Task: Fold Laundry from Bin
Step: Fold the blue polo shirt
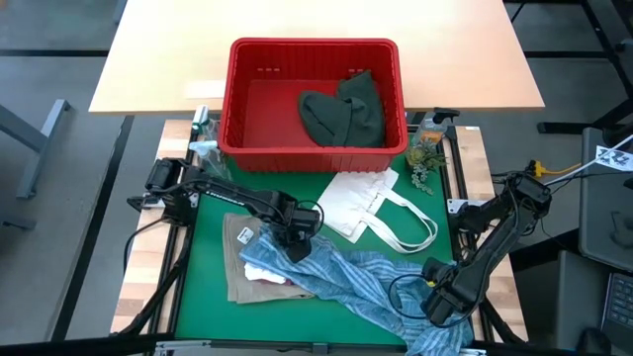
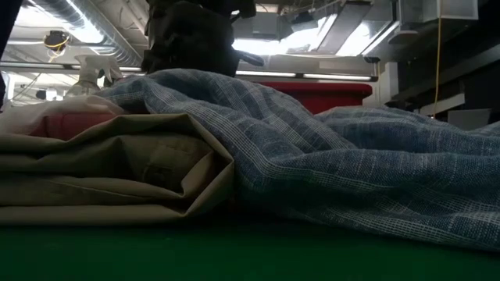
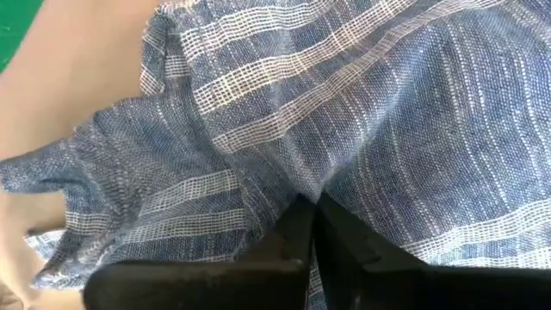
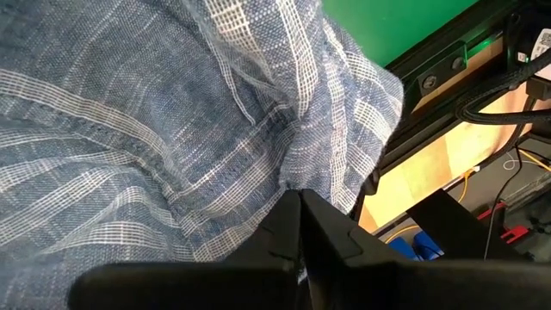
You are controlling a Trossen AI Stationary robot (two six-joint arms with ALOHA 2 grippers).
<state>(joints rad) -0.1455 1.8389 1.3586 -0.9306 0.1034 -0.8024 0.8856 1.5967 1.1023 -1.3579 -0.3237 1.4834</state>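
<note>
The blue-white striped shirt (image 1: pixel 346 277) lies crumpled across the green mat, from the tan garment (image 1: pixel 237 267) at the left toward the near right corner. Its left end rests on the tan garment, next to a small white cloth (image 1: pixel 265 275). My left gripper (image 1: pixel 297 242) is shut on the shirt's left end. My right gripper (image 1: pixel 440 302) is shut on its right end. The red bin (image 1: pixel 237 99) stands at the far side with a dark green garment (image 1: pixel 346 114) inside it. In the low view, the shirt (image 2: pixel 351 164) drapes over the folded tan garment (image 2: pixel 117 172). My left gripper pinches a raised fold of the shirt (image 3: pixel 293 185) between its two fingers, coming from above and pointing steeply down. The cloth puckers toward the fingertips, and the rest lies slack on the tan garment and the mat. My right gripper pinches a bunch of the shirt's cloth (image 4: pixel 284 176) near its right edge, slanting down from the table's right. The shirt stays slack on the mat around the fingers.
A flat white tote bag (image 1: pixel 366 203) with loop handles lies on the mat between the bin and the shirt. A spray bottle (image 1: pixel 203 133) stands left of the bin and small items (image 1: pixel 425 148) to its right. Black frame rails (image 1: pixel 457 198) run along the mat's right edge.
</note>
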